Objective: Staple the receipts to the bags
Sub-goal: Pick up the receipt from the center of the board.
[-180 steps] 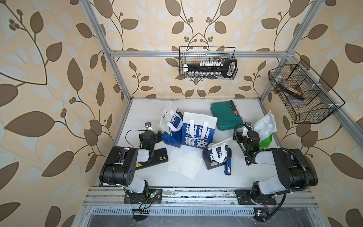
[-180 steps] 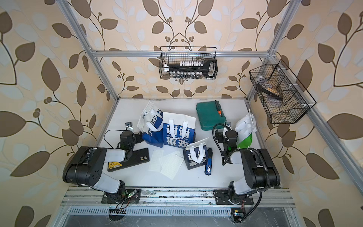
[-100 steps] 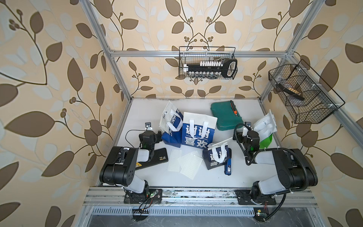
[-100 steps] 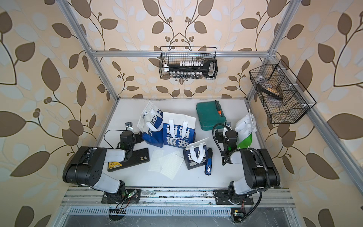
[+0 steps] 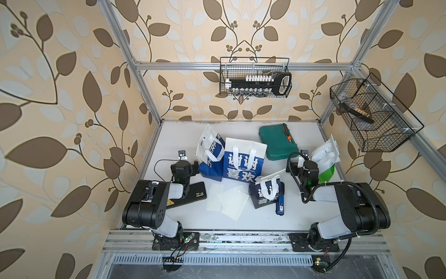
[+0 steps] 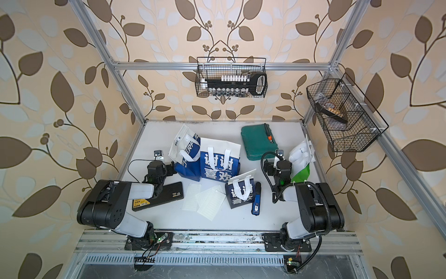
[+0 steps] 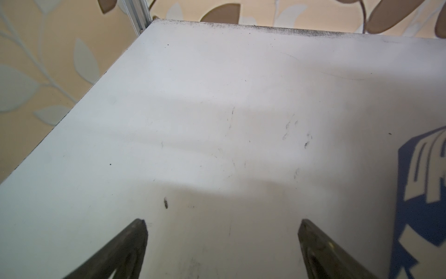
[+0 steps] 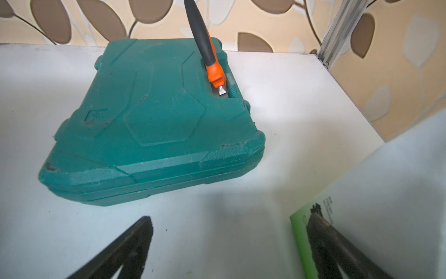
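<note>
The room is bright, with soft, even light. In both top views the white counter [image 5: 265,222] looks sharp, but the walls [image 5: 60,96] stretch and bend near the picture edges. Up close, the left tool [image 7: 222,221] and right tool [image 8: 230,217] are dark and blurry, and soft grey shadows lie on the counter.

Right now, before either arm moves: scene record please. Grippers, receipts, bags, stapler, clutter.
left gripper: open, empty, above bare table
right gripper: open, empty, beside white-and-green bag
receipts: loose, overlapping, flat on table, front centre
blue-and-white bags: two, side by side, behind receipts
small navy bag: standing upright, right of receipts
blue stapler: lying alongside small navy bag, untouched
green case: back of table, orange-and-black tool on top
black case: flat, left of receipts
</note>
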Motion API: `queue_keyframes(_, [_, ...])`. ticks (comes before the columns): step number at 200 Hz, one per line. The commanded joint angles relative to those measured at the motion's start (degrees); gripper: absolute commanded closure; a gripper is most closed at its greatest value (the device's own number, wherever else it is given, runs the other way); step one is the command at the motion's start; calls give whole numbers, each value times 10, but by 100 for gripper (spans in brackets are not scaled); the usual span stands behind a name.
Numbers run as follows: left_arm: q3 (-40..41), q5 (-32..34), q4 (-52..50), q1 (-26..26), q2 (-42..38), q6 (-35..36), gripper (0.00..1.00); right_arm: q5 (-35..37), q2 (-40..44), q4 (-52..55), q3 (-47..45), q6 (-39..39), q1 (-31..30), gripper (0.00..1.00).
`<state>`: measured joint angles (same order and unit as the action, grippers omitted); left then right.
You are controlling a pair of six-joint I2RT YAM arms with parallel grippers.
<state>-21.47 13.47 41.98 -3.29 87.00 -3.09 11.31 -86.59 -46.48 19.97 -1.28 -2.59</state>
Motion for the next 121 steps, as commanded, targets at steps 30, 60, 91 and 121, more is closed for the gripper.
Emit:
queue_keyframes(30, [-2,-3,13,4,-14,7,1,-1,9,4,13,-3,-3,0])
queue_keyframes(60, [-96,-22,-185,-5,-69,25,1,98,74,205,104,-12,-30,7])
queue_keyframes(91, [-203,97,-337,-5,-116,-22,1,188,119,430,239,-186,-35,16])
queue_keyframes(121, [-269,223,-612,-9,-170,-237,1,121,168,581,310,-314,-38,14])
